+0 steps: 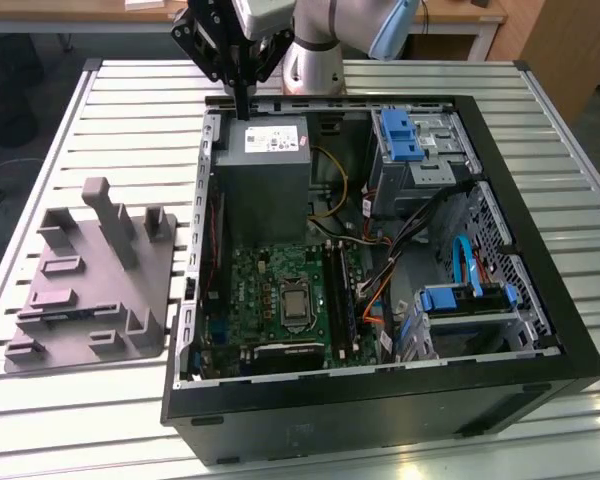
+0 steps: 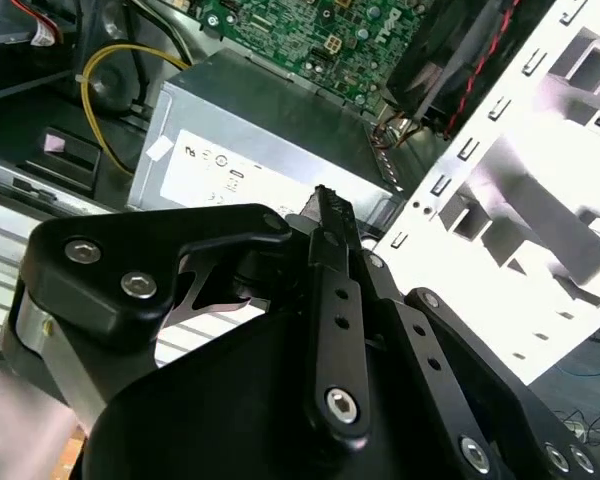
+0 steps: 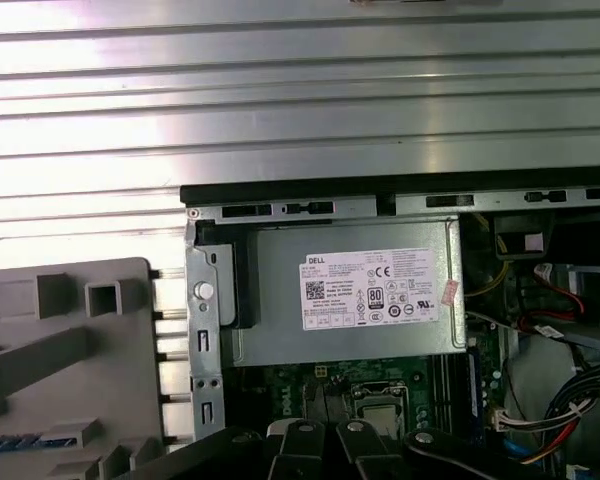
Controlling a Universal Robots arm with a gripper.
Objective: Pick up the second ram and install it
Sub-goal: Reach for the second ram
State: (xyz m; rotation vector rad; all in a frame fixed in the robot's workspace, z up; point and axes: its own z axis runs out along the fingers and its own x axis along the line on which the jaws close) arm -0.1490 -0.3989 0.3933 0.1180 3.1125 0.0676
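Slatted metal tabletop (image 1: 130,110) with an open computer case (image 1: 380,420). Claw (image 1: 242,112), pinched narrow and seemingly empty, hangs over the case's far wall. Second ram (image 1: 58,318) looks unpicked, in the fixture block (image 1: 90,290) by the tabletop's edge on the exterior view's left.

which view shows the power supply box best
The first wrist view: the power supply box lies square to the camera, label side whole. The exterior view shows the box smaller, at a slant; the second wrist view shows the box skewed.
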